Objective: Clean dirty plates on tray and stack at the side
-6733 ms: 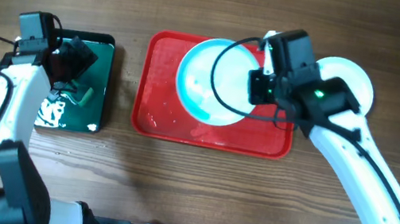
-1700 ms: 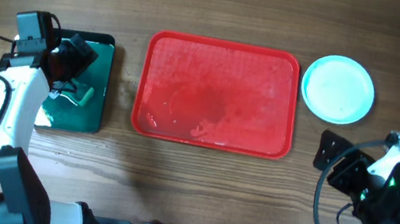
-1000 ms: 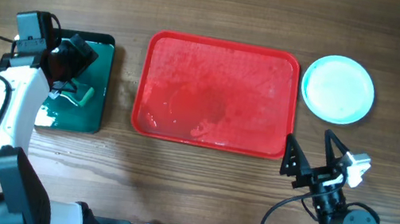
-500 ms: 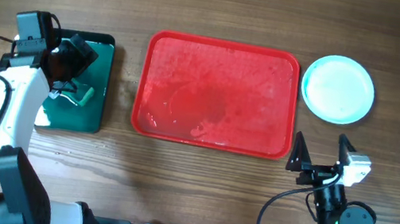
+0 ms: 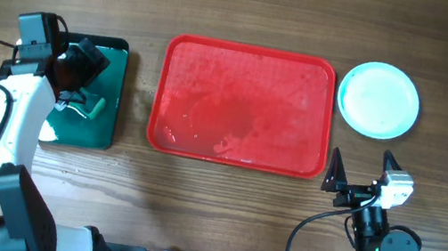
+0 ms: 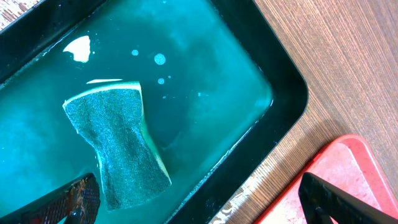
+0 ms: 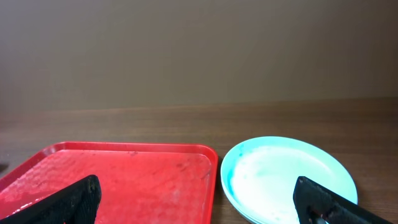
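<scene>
Overhead: the tray, red, lies mid-bench toward the far edge and carries no plates, only wet streaks. The plates sit stacked just beside its right rim, toward the far right corner, pale aqua on top; the count is not readable. A dark green tray lies by the left edge, with the left end effector over it. The right end effector is folded back at the near edge, right side, fingers spread and empty.

Left wrist: the left end effector is spread wide and holds nothing. The sponge lies loose in the green tray's tinted water. A corner of the tray shows at lower right.

Right wrist: the right end effector is spread and empty, facing the tray and the plates alongside it.

Step judged: cleaning and stacking look complete. The next move calls only for parking the left arm clear of the water.
</scene>
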You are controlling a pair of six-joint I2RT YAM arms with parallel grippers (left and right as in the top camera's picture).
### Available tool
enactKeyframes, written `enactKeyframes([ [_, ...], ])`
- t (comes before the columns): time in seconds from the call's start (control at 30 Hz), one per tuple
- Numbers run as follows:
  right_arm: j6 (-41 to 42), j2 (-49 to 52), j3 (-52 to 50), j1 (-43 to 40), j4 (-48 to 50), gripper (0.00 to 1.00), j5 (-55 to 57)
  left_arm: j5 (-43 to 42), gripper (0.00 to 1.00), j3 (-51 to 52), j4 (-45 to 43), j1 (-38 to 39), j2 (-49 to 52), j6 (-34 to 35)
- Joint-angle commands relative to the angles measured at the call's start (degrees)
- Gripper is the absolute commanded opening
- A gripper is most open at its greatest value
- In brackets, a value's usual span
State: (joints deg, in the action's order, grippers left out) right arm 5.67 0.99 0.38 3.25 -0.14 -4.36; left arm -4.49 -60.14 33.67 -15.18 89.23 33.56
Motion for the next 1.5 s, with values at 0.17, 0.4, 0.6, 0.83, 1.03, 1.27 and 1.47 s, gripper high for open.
enactKeyframes([
  [0.17,-1.2,-0.7,-0.1,0.1,0.2,1.00,1.0,-0.6,1.00,0.2,0.0,-0.5,-0.3,-0.1],
  [0.4,-1.2,-0.7,-0.1,0.1,0.2,1.00,1.0,-0.6,1.00,0.2,0.0,-0.5,-0.3,-0.1],
  [0.6,-1.2,-0.7,-0.1,0.1,0.2,1.00,1.0,-0.6,1.00,0.2,0.2,-0.5,-0.5,-0.1],
  [0.83,-1.2,-0.7,-0.1,0.1,0.2,1.00,1.0,0.5,1.00,0.2,6.2,-0.4,-4.2,-0.3],
  [1.03,-1.1,-0.7,-0.1,0.1,0.2,1.00,1.0,-0.3,1.00,4.2,6.1,3.2,-10.4,-1.7],
  [1.27,-1.2,-0.7,-0.1,0.1,0.2,1.00,1.0,-0.2,1.00,20.9,-6.1,14.3,-27.9,-11.0],
  [1.47,-1.2,-0.7,-0.1,0.1,0.2,1.00,1.0,2.3,1.00,30.1,-5.8,16.6,-47.8,-10.9],
])
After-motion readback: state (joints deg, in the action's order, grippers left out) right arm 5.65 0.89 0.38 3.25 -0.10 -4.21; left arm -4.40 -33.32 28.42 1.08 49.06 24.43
